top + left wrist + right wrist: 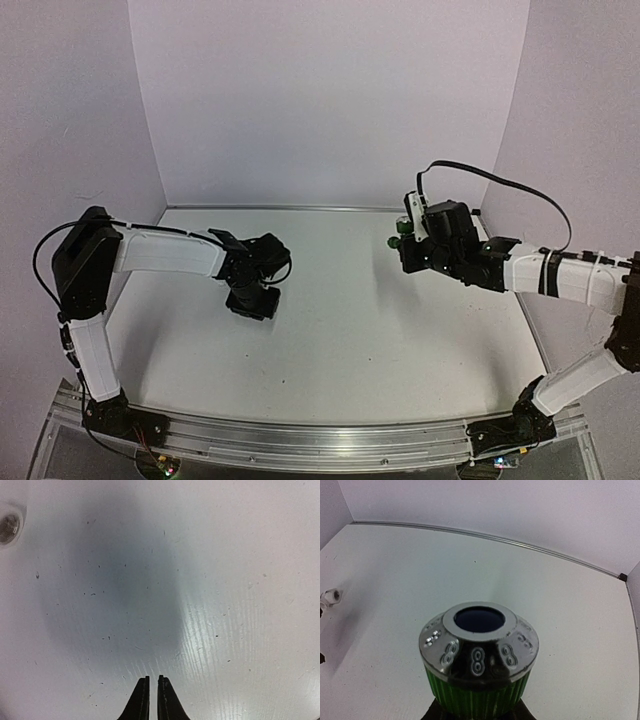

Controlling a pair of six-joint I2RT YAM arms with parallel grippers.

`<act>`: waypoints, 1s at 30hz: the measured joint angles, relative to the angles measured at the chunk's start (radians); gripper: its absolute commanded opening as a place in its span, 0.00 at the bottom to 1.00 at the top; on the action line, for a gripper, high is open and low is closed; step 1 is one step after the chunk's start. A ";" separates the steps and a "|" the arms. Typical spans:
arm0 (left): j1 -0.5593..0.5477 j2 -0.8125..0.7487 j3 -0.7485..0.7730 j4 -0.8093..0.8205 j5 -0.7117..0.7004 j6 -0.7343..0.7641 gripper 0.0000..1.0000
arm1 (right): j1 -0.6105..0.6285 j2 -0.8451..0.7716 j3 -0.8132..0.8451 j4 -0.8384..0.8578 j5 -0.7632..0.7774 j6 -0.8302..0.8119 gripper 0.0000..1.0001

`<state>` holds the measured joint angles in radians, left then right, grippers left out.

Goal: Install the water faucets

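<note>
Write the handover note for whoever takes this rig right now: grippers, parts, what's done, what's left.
Left gripper: shut and empty, pointing down at the table.
Right gripper: shut on the tap, which appears lifted off the table, knob towards the wrist camera.
Fitting: lies on the table, off to the side of the left gripper, not held.
Done: tap is in hand.
Left: grasp the fitting, then probably join tap and fitting; nothing is installed yet.
</note>
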<state>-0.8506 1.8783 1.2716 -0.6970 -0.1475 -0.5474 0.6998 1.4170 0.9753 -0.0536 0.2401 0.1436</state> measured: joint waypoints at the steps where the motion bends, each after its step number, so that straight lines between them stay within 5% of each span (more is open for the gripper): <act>1: 0.004 -0.013 0.000 0.006 0.007 0.006 0.16 | 0.000 -0.008 -0.001 0.000 0.001 0.001 0.00; 7: 0.083 -0.101 -0.004 0.049 0.050 0.036 0.40 | 0.000 -0.021 -0.006 0.000 -0.004 0.010 0.00; 14: 0.317 -0.162 -0.028 0.130 0.095 0.076 0.68 | 0.000 -0.021 -0.006 0.000 -0.043 0.015 0.00; 20: 0.474 -0.104 0.045 0.149 0.130 0.097 0.73 | 0.000 -0.021 -0.006 0.000 -0.085 0.018 0.01; 30: 0.585 0.113 0.255 0.165 0.213 0.156 0.77 | 0.000 -0.023 -0.035 0.001 -0.166 0.021 0.01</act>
<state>-0.2660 1.9918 1.5270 -0.5324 0.0650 -0.3913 0.6998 1.3945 0.9407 -0.0529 0.0738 0.1650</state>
